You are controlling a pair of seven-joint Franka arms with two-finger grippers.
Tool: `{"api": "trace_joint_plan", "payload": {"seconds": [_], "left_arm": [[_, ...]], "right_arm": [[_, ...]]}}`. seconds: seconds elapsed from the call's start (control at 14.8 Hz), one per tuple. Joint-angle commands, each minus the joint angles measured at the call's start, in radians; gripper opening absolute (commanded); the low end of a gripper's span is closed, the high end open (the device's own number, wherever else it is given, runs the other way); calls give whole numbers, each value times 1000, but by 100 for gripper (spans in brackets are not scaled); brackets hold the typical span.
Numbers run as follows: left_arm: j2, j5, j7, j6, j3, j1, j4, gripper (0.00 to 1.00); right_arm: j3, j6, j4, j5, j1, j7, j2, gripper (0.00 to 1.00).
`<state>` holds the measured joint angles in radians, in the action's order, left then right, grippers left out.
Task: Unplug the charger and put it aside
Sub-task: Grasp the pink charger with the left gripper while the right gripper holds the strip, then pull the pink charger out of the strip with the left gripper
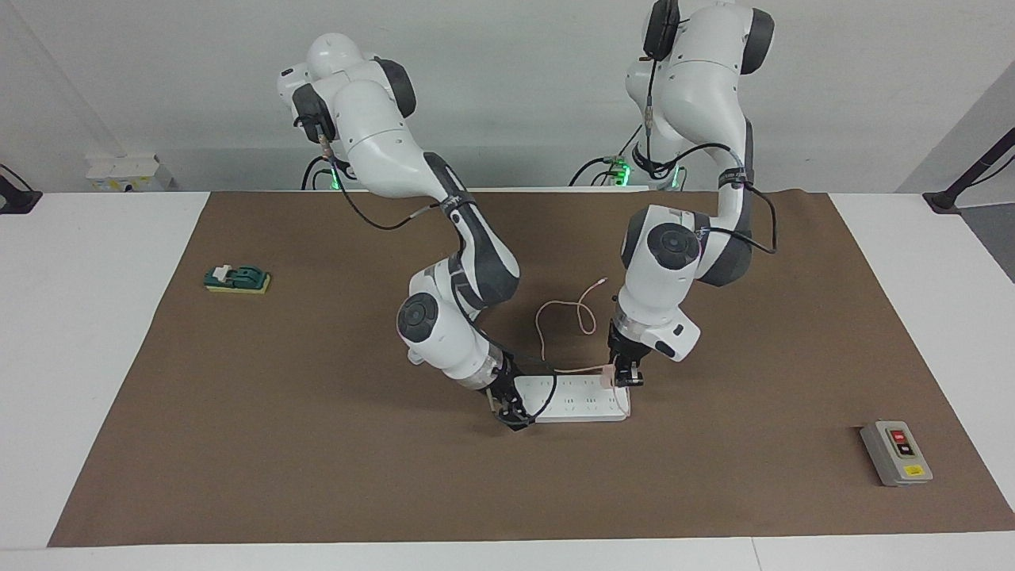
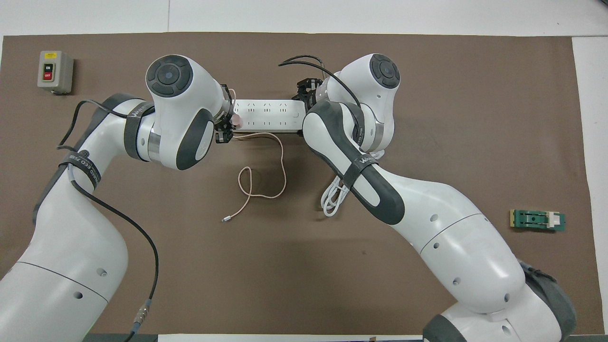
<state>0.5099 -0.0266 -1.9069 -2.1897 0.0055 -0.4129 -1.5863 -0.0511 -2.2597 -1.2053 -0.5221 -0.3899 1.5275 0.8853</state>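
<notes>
Mid-mat, the left gripper (image 1: 624, 379) is clamped on the pink charger (image 1: 607, 376), plugged into the power strip (image 1: 575, 398) at its left-arm end. The right gripper (image 1: 511, 412) presses the strip's other end; I cannot tell its jaws. The pink cable (image 2: 266, 166) trails toward the robots' edge.

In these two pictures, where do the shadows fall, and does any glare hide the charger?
Facing view: soft shadows on the brown mat beneath both arms; no glare on the charger. Overhead view: the left arm's wrist covers most of the charger; lighting even.
</notes>
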Motion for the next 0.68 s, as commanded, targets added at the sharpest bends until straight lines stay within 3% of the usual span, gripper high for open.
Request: {"api": "trace_joint_plan", "payload": {"seconds": [0.0,0.14,0.41,0.61], "left_arm": [[-57,22,38,99,19,35,62,0],[-99,16,64,126,16,60,60,0],[-198,-39,334,319,14,188,60,0],[-244,-52,591,433,19,326,58,0]], "right_arm": [[0,-17,29,21,-3,8,29,40],[0,-17,29,21,-3,8,29,40],[0,-14,29,21,0,10,29,43],[0,-8,29,21,0,25,26,91]]}}
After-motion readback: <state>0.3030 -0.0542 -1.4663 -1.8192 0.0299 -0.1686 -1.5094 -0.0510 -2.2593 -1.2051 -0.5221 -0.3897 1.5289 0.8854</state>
